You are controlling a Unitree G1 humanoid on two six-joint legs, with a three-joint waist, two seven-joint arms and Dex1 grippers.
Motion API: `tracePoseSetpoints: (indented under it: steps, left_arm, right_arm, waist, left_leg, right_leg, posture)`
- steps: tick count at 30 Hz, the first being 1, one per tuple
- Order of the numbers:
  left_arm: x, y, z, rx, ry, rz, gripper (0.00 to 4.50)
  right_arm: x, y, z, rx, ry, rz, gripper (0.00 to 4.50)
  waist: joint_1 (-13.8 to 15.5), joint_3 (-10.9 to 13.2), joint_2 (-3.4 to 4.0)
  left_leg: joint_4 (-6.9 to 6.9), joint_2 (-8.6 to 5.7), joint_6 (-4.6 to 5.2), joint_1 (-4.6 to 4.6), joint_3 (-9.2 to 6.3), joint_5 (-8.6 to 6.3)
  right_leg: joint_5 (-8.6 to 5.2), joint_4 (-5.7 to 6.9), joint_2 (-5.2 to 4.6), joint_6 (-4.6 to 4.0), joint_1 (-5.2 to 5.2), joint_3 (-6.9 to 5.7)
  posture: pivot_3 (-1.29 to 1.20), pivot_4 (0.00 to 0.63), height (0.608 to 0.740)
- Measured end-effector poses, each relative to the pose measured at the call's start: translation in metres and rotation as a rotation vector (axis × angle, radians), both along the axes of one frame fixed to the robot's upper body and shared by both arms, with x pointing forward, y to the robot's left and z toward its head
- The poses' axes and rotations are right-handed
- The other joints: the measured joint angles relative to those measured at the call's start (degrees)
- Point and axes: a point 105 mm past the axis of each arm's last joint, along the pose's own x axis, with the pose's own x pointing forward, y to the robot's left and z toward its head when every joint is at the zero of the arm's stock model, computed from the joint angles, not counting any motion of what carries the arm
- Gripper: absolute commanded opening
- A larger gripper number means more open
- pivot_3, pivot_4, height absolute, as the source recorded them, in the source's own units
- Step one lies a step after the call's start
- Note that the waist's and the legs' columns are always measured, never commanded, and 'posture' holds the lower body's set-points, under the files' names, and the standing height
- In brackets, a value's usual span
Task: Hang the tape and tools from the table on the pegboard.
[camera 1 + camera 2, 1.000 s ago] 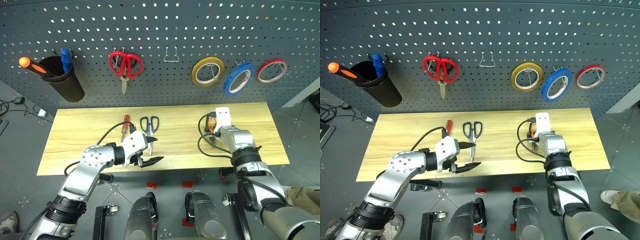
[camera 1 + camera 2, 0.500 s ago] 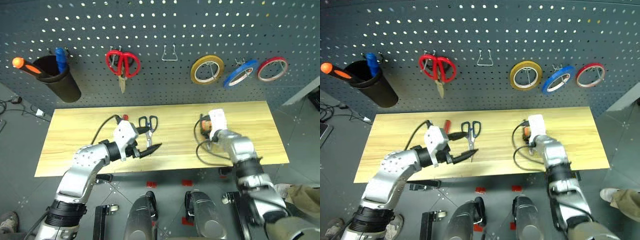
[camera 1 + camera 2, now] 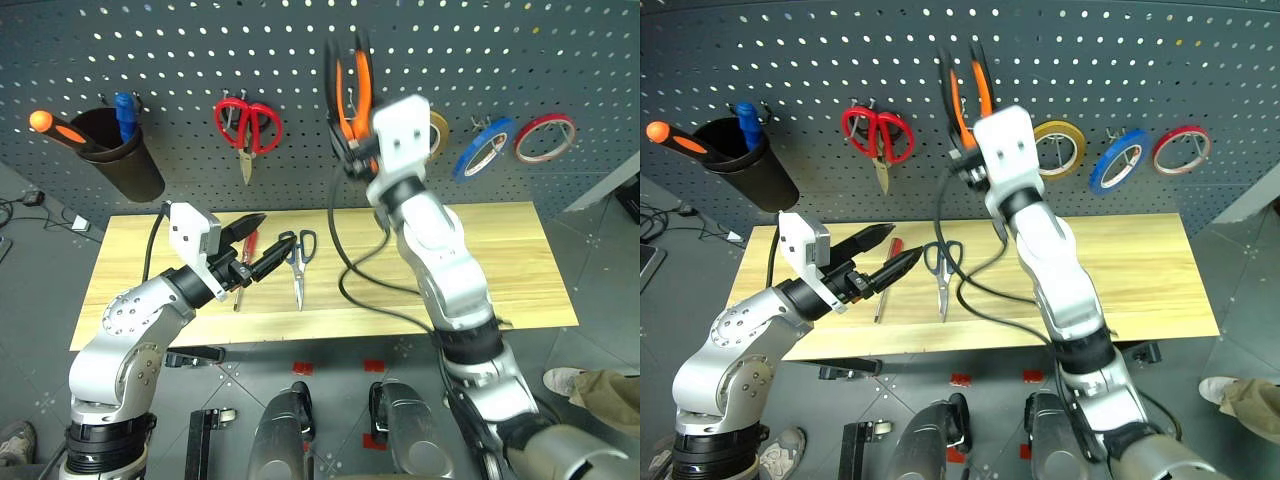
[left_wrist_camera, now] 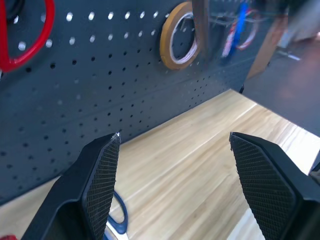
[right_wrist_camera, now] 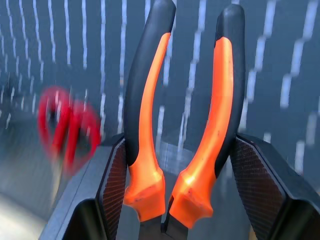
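Far left on the pegboard (image 3: pixel 300 150) hangs a black cup (image 3: pixel 125 155) of pens, untouched. Next along, the left tool (image 3: pixel 252 247) now hovers above the worktop (image 3: pixel 500 270) with its fingers spread and nothing between them; a second ago it sat lower, at the near edge. Just beyond it the red-handled screwdriver (image 3: pixel 243 265) and the blue-grey scissors (image 3: pixel 297 258) lie flat on the wood, where they were, still to be hung. Above them the red scissors (image 3: pixel 248 128) hang as before.

The big change is in the middle: the right tool (image 5: pixel 167 200), which was down on the worktop over the pliers a moment ago, has swung up to the board. It pinches the orange-and-black pliers (image 3: pixel 350 85) near the head, handles pointing up, close to the bare wire hook. I judge the hanging step is about to start.

To the right, the yellow ring (image 3: pixel 1060 146), the blue tape (image 3: pixel 1114 162) and the red ring (image 3: pixel 1182 150) hang on their hooks, so the tape looks done.
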Motion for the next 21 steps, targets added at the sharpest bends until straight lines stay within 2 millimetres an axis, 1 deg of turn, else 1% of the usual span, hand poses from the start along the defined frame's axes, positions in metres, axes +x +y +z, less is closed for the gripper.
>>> tracePoseSetpoints:
  steps: [1,3,8,11,15,21]
  left_arm:
    - [0.002,0.000,0.001,0.006,-0.006,0.005,3.69]
    - [0.007,-0.003,0.005,0.021,-0.019,0.011,3.69]
    - [0.018,-0.017,0.014,0.054,-0.052,-0.014,3.69]
    - [0.022,-0.022,0.016,0.055,-0.061,-0.018,3.69]
    - [0.027,-0.025,0.015,0.054,-0.053,-0.017,3.69]
    - [0.030,-0.028,0.014,0.054,-0.058,-0.020,3.69]
  right_arm:
    - [0.001,0.003,0.011,0.005,-0.043,0.002,2.80]
    - [0.009,0.009,0.023,0.018,-0.076,0.002,2.80]
    - [0.032,0.014,0.033,0.015,-0.095,-0.042,2.80]
    - [0.040,0.013,0.034,0.011,-0.120,-0.067,2.80]
    - [0.050,0.010,0.033,0.006,-0.144,-0.093,2.80]
    - [0.056,0.008,0.018,-0.018,-0.153,-0.123,2.80]
  waist:
    - [0.0,0.0,0.00]
    - [0.0,0.0,0.00]
    - [0.1,0.0,-0.01]
    - [0.1,0.0,-0.01]
    - [0.1,0.0,-0.01]
    - [0.1,0.0,-0.01]
  left_leg:
    - [-0.02,0.00,0.00,0.00,0.01,0.00]
    - [-0.02,0.00,0.00,-0.01,0.03,0.00]
    - [-0.04,-0.02,0.00,-0.02,0.07,0.00]
    - [-0.07,-0.02,0.00,-0.02,0.07,0.00]
    - [-0.08,-0.01,0.00,-0.01,0.09,0.00]
    - [-0.02,0.00,0.00,-0.01,0.08,0.00]
  right_leg:
    - [0.00,-0.02,0.00,0.00,0.00,0.00]
    - [0.00,-0.05,0.00,-0.01,0.00,0.01]
    - [0.01,-0.07,-0.04,-0.02,0.00,0.02]
    - [0.01,-0.08,-0.04,-0.02,0.00,0.03]
    - [0.00,-0.07,-0.03,-0.02,-0.01,0.04]
    - [0.01,-0.01,-0.03,-0.03,-0.01,0.05]
  posture:
    - [-0.13,0.305,0.740]
    - [-0.11,0.304,0.740]
    - [-0.10,0.304,0.740]
    - [-0.09,0.306,0.740]
    - [-0.09,0.308,0.740]
    - [-0.09,0.312,0.740]
